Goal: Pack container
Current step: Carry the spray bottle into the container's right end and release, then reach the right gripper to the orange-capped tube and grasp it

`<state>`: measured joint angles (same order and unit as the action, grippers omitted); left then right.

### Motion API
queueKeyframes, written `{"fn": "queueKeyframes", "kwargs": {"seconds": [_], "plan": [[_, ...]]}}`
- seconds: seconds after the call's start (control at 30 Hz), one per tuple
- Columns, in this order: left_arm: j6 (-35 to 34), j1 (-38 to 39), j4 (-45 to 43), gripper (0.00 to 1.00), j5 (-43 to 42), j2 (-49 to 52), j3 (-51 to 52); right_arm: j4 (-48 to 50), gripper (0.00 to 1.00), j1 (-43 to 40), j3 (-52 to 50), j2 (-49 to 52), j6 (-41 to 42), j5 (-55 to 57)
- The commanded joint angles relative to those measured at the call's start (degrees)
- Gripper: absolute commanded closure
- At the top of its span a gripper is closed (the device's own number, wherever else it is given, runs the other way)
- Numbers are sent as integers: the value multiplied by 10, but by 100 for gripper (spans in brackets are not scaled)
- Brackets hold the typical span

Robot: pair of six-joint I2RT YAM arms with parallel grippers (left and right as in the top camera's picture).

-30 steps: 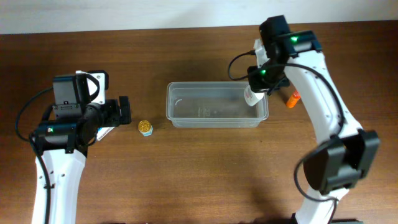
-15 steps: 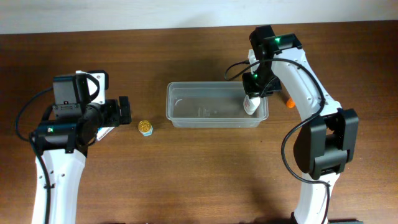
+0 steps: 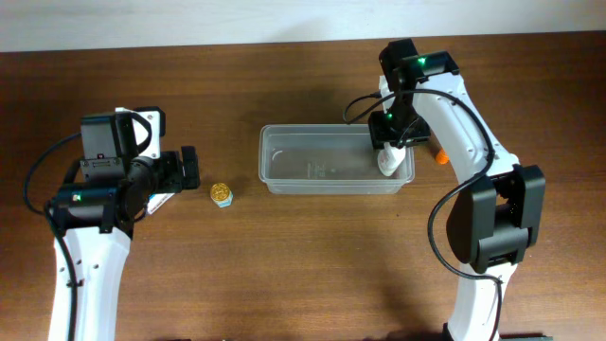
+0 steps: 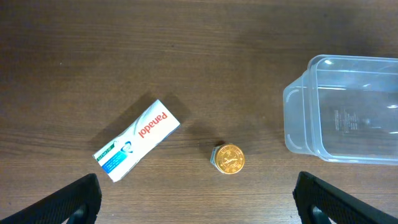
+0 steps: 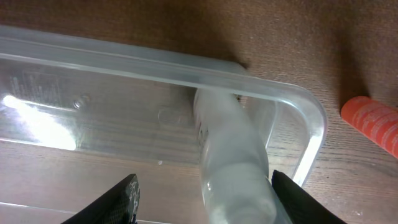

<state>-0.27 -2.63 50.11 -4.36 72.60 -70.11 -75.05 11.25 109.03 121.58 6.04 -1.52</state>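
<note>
The container (image 3: pixel 322 175), a clear rectangular tub with rounded corners, sits open-topped on the brown wooden table (image 3: pixel 312 275), about midway between the two arms. The right gripper (image 3: pixel 389 152) hangs over its right end. Between its fingers is a whitish translucent bottle (image 5: pixel 231 155), tilted, with its lower end down inside the tub near the right wall. In the right wrist view the jaws stand wider than the bottle: it lies against one finger (image 5: pixel 287 198), and a clear gap shows between it and the other, so the grip looks released rather than clenched. Just right of the tub, outside it, an orange ribbed cylinder (image 5: pixel 374 124) lies on the table.

The left gripper (image 4: pixel 196 186) hovers well left of the tub, with its jaws spread wide and nothing between them. Between it and the tub a small jar with a gold lid (image 4: pixel 228 158) stands upright, apart from both. Farther left a white Panadol box (image 4: pixel 137 148) lies flat and askew on the wood, partly under the left arm in the overhead view.
</note>
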Motion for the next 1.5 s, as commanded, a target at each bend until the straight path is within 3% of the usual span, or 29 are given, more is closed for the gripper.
{"fn": "queueKeyframes", "kwargs": {"seconds": [0.0,0.33,0.47,0.53,0.6,0.67,0.97,1.47], "plan": [[-3,2,-1,0,-8,0,-11,-2,40,3,9,8,5,11],[-3,2,-1,1,-8,0,-11,-12,40,3,26,-56,4,17],[-3,2,-1,1,-8,0,-11,-45,38,2,76,-96,5,80],[-3,2,-1,1,-8,0,-11,-66,31,-12,127,-123,7,106],[-3,2,-1,1,-8,0,-11,-69,13,-41,151,-140,12,106],[-3,2,-1,1,-8,0,-11,-72,9,-80,154,-147,9,101],[-3,2,-1,0,-8,0,-11,-70,9,-182,69,-103,-18,47],[-3,2,-1,1,-8,0,-11,-10,12,-191,29,-27,-63,12]]}}
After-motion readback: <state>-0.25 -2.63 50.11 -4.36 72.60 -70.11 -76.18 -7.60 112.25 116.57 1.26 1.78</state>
